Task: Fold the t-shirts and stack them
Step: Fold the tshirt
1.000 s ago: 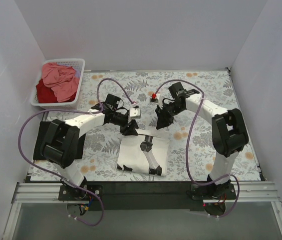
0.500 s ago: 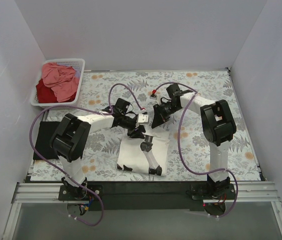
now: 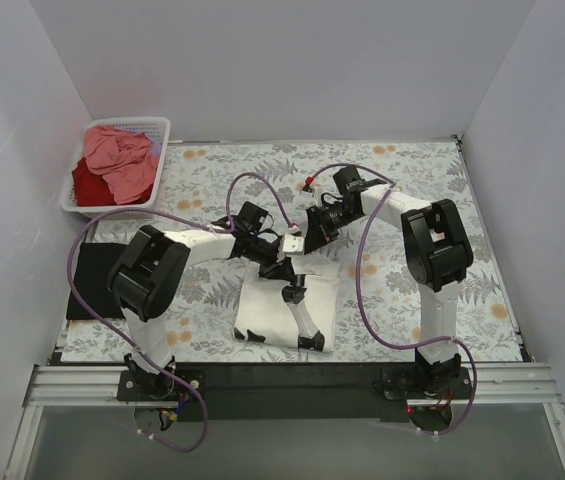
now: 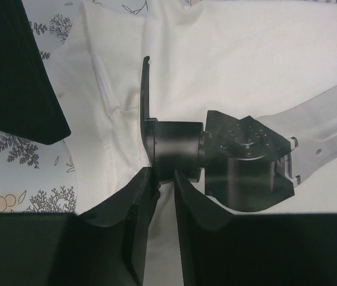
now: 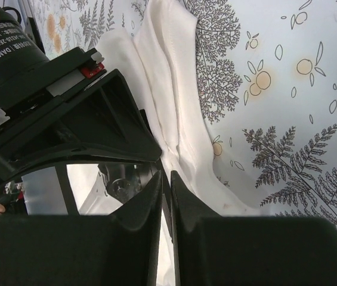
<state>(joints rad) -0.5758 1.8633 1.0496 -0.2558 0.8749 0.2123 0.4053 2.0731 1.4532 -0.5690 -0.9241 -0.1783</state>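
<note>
The cream-white t-shirt (image 3: 267, 312) lies folded on the tablecloth in front of the arm bases, with a grey-and-black arm-shaped figure on it. My left gripper (image 3: 281, 268) and right gripper (image 3: 308, 247) meet at its far edge, nearly touching. In the left wrist view the gripper (image 4: 161, 176) is closing, with white cloth (image 4: 246, 71) in the narrow gap. In the right wrist view the gripper (image 5: 167, 176) is shut at the shirt's rumpled edge (image 5: 168, 89). The black t-shirt (image 3: 87, 282) lies flat at the left. The salmon-pink t-shirt (image 3: 122, 160) and the dark red t-shirt (image 3: 86, 186) lie in the basket.
The white lattice basket (image 3: 159, 130) stands at the far left corner. The floral tablecloth (image 3: 402, 170) covers the table between white walls. Purple cables loop over both arms. The left gripper's black body (image 5: 55, 101) fills the left of the right wrist view.
Both grippers have moved inward toward each other along the white shirt's far edge; the left one has reached further right, the right one has drawn closer and lower.
</note>
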